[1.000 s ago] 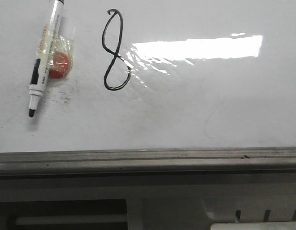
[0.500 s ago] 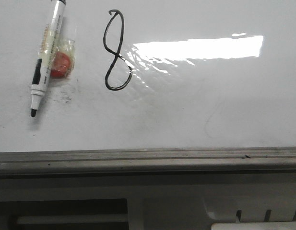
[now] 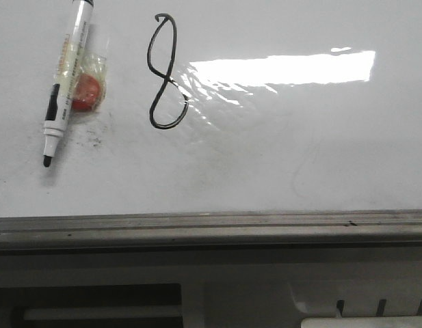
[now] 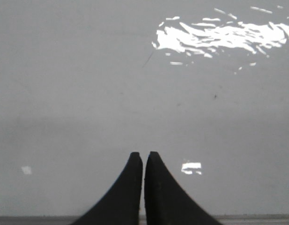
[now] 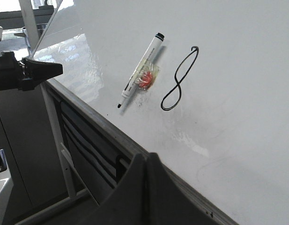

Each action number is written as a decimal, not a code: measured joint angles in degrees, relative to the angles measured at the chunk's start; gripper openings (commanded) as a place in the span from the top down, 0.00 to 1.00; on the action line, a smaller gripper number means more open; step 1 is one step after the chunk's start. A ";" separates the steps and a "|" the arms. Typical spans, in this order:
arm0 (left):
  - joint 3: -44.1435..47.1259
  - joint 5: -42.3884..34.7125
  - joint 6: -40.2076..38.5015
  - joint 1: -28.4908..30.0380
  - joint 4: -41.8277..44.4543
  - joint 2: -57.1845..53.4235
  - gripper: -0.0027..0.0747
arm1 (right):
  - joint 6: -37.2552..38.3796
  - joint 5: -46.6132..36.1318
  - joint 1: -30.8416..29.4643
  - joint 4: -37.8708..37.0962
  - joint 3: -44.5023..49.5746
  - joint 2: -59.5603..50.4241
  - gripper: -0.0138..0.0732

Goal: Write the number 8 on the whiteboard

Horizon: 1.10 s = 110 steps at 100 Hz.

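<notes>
The number 8 (image 3: 163, 72) stands in thin black line on the whiteboard (image 3: 299, 150), its top loop slightly open; it also shows in the right wrist view as the number 8 (image 5: 180, 79). To its left an uncapped black-and-white marker pen (image 3: 63, 82) lies against the board, tip toward the frame, with a small red piece in clear wrap (image 3: 87, 90) beside it. My left gripper (image 4: 143, 153) is shut and empty over bare board. My right gripper (image 5: 147, 157) is shut and empty, off the board's frame edge, well away from the pen (image 5: 140, 70). Neither gripper shows in the front view.
A grey metal frame edge (image 3: 211, 225) runs along the board's near side, with a grey ledge with dark slots (image 3: 265, 301) below it. Glare (image 3: 286, 68) lies right of the 8. In the right wrist view a dark arm part (image 5: 27, 72) juts out past the board's corner.
The front picture has shifted a few pixels since a second ago; the pen, the red piece and the 8 hold the same places on the board.
</notes>
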 measured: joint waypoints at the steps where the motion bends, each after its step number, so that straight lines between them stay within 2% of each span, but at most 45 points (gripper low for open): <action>1: 0.00 0.30 -0.17 0.00 0.00 0.00 0.99 | 0.00 0.00 0.00 0.00 0.00 0.00 0.91; 22: 0.00 7.79 -4.67 0.23 -0.43 0.00 0.99 | 0.00 0.09 0.00 0.00 0.00 0.00 0.91; 110: 0.00 8.03 -5.47 0.23 -0.43 0.00 0.99 | -0.12 0.09 0.00 0.00 0.00 0.00 0.91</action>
